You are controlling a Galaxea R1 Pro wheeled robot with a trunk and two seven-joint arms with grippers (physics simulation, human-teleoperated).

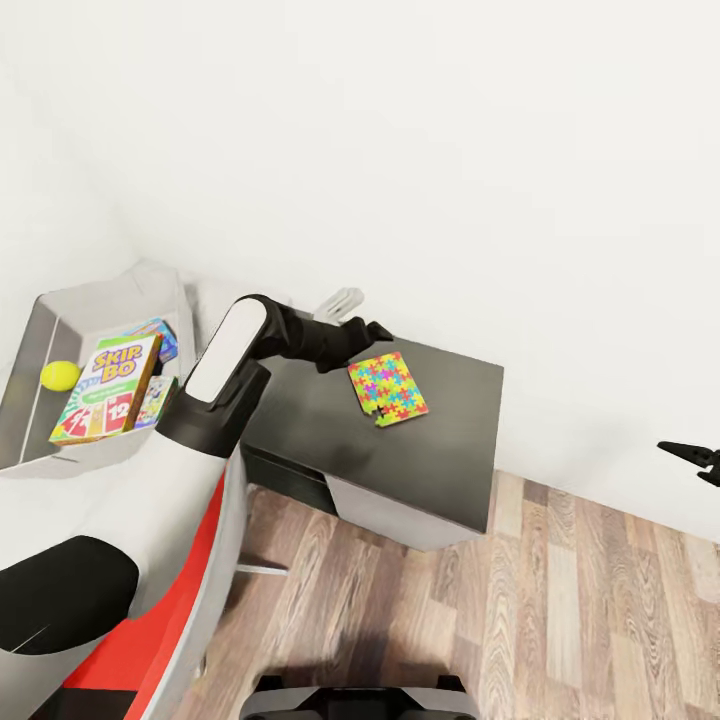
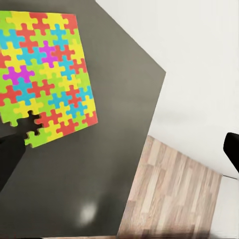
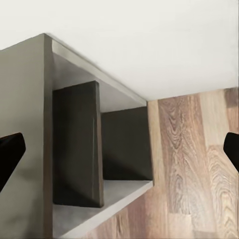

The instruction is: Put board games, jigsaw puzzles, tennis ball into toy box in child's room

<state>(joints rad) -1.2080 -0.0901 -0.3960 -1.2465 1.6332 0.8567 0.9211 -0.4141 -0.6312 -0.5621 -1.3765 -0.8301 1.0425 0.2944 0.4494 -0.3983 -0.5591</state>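
The left claw [image 1: 372, 331] hangs with jaws spread just above the jigsaw puzzle [image 1: 387, 388] on the dark counter [image 1: 440, 450] wing, poised to pick it up; next it must lower and close, then carry it to the toy box [image 1: 40, 330]; the right claw [image 1: 690, 458] idles open by the wall

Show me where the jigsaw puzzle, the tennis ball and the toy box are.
jigsaw puzzle [image 1: 388, 389], head view, middle of the coloured sheet on the dark wing.
tennis ball [image 1: 60, 375], head view, centre of the ball inside the bin.
toy box [image 1: 95, 299], head view, far grey wall.
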